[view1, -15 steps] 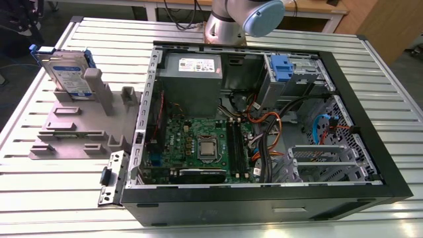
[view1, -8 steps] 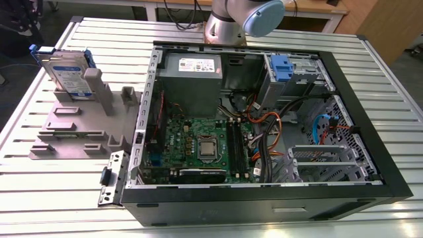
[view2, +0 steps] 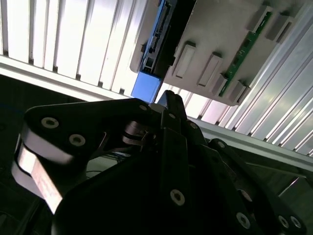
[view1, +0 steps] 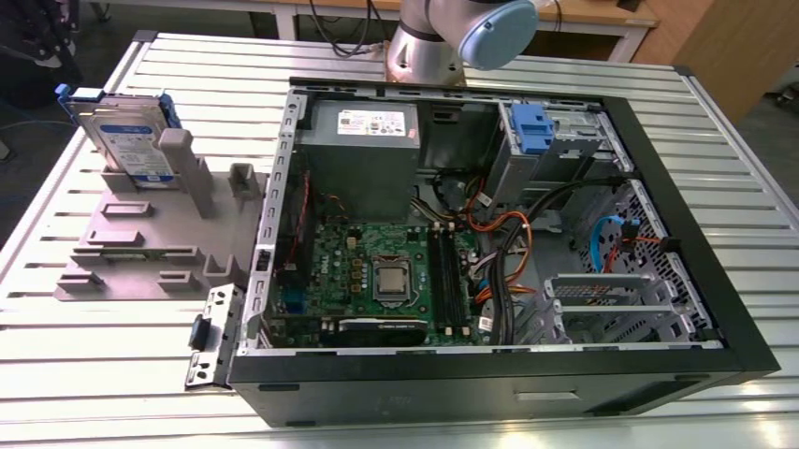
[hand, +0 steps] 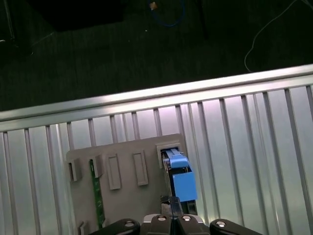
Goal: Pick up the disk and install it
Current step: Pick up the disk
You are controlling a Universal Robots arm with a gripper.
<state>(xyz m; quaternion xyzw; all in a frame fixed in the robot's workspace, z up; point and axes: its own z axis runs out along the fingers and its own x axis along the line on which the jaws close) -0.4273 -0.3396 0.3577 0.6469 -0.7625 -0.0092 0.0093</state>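
Observation:
The disk (view1: 125,140), a silver drive with a white-and-blue label in a blue carrier, stands upright in a grey holder fixture (view1: 138,248) at the exterior view's left, beside the open computer case (view1: 500,243). In both wrist views I see the disk edge-on from above, as the blue carrier (hand: 180,178) (view2: 152,58) in its slot. My gripper (hand: 172,204) (view2: 167,98) hangs above the disk, apart from it. Its black fingers look shut with nothing between them.
The arm's base (view1: 431,47) stands behind the case. The fixture also holds a green memory stick (hand: 96,191). Inside the case are a grey power supply (view1: 362,140), a motherboard (view1: 387,276), cables and a blue bracket in the drive bay (view1: 533,126). The slatted metal table's edge (hand: 146,100) lies near the fixture.

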